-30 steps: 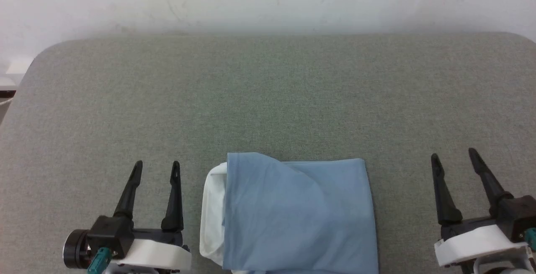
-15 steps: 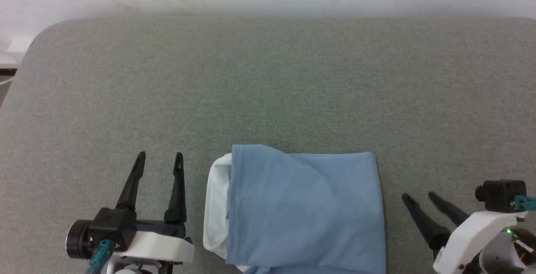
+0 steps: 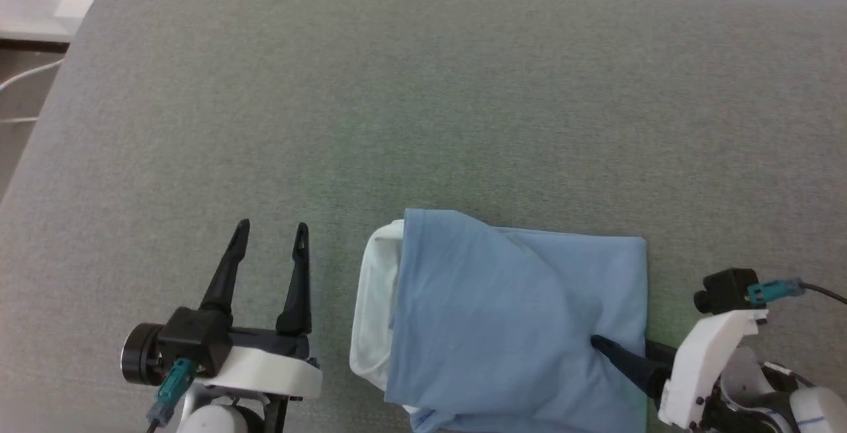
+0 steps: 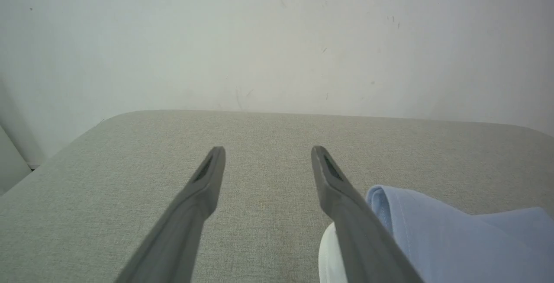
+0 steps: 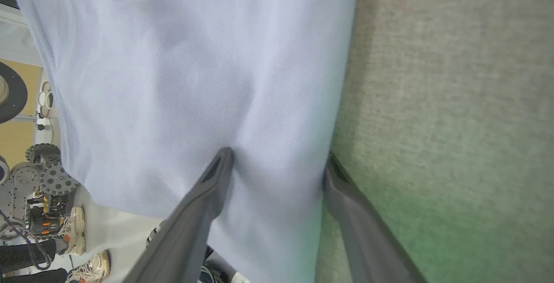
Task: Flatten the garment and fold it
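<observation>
Garment (image 3: 503, 314) lies folded into a rough rectangle at the near middle of the grey worktop (image 3: 423, 102), plain blue side up. Its white collar (image 3: 374, 300) bulges out along the left edge, and a diagonal crease runs across the top layer. Change over the last second: right jaws, which stood upright well off to the right, have dropped low and swung left into the garment's right edge. The head camera has also tilted, so the shift of the whole scene is not the cloth moving. Right jaws are spread wide and straddle that edge near the near right corner. One finger (image 5: 203, 200) presses a dimple into the top of the cloth; the other finger (image 5: 355, 213) sits at the hem on the worktop side. Cannot tell whether it is under the fabric. Nothing pinched yet. Left jaws are unchanged: spread, gripping nothing, fingers (image 3: 228, 274) pointing far, just beside the collar side but clear of it. My reading: the fold looks largely done, and the right arm is setting up to pinch the right edge for a further fold or a tidy. Closing now may catch only the upper layers.
</observation>
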Motion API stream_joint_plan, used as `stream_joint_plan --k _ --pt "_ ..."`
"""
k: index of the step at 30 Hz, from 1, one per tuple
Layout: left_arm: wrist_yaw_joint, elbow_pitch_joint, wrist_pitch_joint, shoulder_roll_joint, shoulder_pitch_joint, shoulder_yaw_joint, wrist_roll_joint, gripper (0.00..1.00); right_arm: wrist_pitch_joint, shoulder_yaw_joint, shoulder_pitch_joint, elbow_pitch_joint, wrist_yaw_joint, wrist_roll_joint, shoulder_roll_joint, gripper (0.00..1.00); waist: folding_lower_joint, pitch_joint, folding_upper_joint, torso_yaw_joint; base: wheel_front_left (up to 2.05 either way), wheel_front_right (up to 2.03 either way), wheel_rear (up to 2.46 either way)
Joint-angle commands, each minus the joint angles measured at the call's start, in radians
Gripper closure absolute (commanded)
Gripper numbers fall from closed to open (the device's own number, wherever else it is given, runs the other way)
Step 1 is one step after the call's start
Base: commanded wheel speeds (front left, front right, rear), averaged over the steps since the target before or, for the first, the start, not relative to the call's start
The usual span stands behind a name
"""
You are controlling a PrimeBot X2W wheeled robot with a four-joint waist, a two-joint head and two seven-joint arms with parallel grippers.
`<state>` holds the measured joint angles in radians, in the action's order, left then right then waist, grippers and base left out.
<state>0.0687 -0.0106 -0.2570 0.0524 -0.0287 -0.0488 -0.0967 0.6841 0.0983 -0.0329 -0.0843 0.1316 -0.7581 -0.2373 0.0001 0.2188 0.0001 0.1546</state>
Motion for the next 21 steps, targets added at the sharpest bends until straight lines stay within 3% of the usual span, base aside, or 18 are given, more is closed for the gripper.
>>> stream_joint_plan --k 1,7,8,9,16,21 --pt "0.003 0.003 -0.005 -0.002 -0.016 -0.003 -0.005 0.00 -0.004 0.014 -0.015 -0.020 -0.001 -0.004 0.004 0.00 -0.0001 0.021 -0.0001 0.027 0.00 0.00 0.00" --pt "-0.001 0.009 -0.005 -0.002 -0.023 -0.005 -0.011 0.00 -0.028 0.129 -0.062 -0.104 -0.001 -0.005 0.009 0.00 -0.0001 0.023 -0.0001 0.045 0.00 0.00 0.00" --pt "-0.002 0.010 -0.005 -0.002 -0.023 -0.005 -0.011 0.00 -0.036 0.148 -0.070 -0.113 -0.001 -0.001 0.004 0.62 -0.0001 0.021 -0.0001 0.046 0.00 0.00 0.00" --pt "-0.003 0.011 -0.005 -0.002 -0.024 -0.005 -0.012 0.00 -0.048 0.165 -0.077 -0.119 -0.001 0.004 -0.002 1.00 -0.0001 0.018 -0.0001 0.045 0.00 0.00 0.00" --pt "-0.007 0.004 -0.005 -0.002 -0.031 -0.022 -0.022 0.00 -0.165 0.237 -0.162 -0.109 -0.001 0.108 -0.090 1.00 -0.0001 -0.014 -0.0001 0.001 0.00 0.00 0.00" --pt "0.000 0.003 -0.005 -0.002 -0.038 -0.068 -0.020 0.00 -0.184 0.305 -0.265 -0.051 -0.001 0.293 -0.229 1.00 -0.0001 -0.016 -0.0001 -0.084 0.00 0.00 0.00"
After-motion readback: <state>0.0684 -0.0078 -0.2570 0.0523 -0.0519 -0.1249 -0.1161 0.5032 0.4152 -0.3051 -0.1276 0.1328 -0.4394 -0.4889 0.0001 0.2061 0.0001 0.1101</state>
